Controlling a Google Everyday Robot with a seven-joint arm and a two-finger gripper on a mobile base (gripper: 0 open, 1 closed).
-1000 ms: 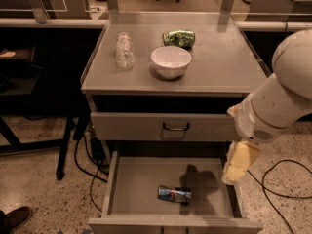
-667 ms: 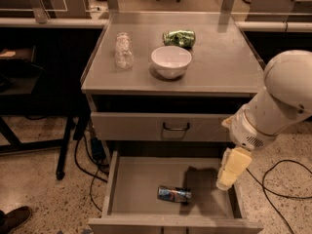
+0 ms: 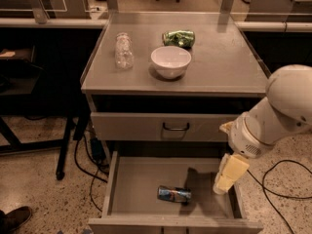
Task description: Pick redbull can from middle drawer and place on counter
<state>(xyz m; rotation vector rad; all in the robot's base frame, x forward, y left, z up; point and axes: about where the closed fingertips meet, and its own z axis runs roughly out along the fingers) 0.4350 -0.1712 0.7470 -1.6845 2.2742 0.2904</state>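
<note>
The redbull can (image 3: 174,194) lies on its side on the floor of the open middle drawer (image 3: 141,179), near the front centre. My gripper (image 3: 222,185) hangs from the white arm over the drawer's right side, to the right of the can and apart from it. The counter (image 3: 219,67) is the grey top of the cabinet above.
On the counter stand a white bowl (image 3: 170,61), a clear plastic bottle (image 3: 123,50) lying down and a crumpled green can (image 3: 178,38). A shut drawer front with a dark handle (image 3: 175,127) sits above the open drawer. Cables (image 3: 278,179) run on the floor at the right.
The arm and gripper have moved left and down, further over the open drawer and closer to the can. The can has not moved.
</note>
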